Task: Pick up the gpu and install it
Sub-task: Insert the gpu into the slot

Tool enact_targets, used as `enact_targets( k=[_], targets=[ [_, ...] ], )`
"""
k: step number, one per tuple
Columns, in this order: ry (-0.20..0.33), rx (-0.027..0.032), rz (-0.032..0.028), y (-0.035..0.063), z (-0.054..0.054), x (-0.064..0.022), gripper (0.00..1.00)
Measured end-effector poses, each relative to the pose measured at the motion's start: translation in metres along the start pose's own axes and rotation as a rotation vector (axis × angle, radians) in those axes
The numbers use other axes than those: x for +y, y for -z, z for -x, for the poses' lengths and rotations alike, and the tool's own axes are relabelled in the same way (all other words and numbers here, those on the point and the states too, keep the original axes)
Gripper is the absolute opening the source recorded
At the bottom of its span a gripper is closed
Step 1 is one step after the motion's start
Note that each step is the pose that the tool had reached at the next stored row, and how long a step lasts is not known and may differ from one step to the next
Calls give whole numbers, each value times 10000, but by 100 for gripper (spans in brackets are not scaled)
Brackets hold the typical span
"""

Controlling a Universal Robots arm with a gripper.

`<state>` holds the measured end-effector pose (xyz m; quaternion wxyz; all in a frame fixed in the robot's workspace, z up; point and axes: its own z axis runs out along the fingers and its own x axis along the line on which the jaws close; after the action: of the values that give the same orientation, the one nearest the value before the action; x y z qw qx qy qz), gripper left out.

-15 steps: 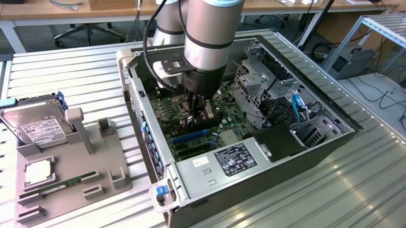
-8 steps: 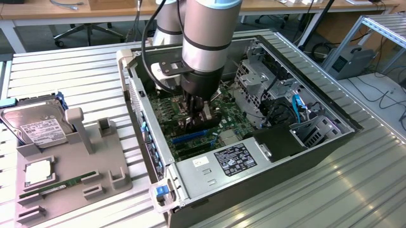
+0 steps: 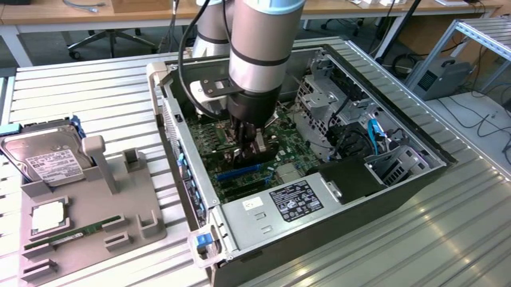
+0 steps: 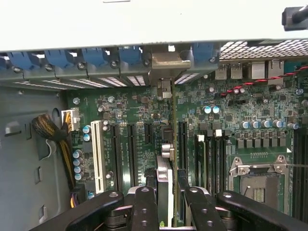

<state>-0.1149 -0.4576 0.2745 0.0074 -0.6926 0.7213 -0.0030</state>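
I count one black two-fingered gripper (image 4: 165,199), its fingers partly closed on the one thin black gpu card with silvery bracket (image 4: 166,144), held edge-on and upright over the green motherboard (image 4: 231,130) inside the open grey computer case (image 3: 399,128). The card's lower edge is hidden; seating I cannot confirm. One silver hard drive (image 3: 44,158) sits on the grey holder tray (image 3: 88,224).

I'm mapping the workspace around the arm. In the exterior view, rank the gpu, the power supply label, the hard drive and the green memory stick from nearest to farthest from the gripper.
1. gpu, between the fingers of the gripper, over the motherboard.
2. power supply label, inside the case, toward the camera.
3. hard drive and memory stick, on the holder at the exterior view's left; too close to call.
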Motion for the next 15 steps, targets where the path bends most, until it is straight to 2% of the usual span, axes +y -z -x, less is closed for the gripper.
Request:
enact_targets(
  k=[15],
  targets=[
    [0, 0, 0, -69, -1, 12, 27]
  ],
)
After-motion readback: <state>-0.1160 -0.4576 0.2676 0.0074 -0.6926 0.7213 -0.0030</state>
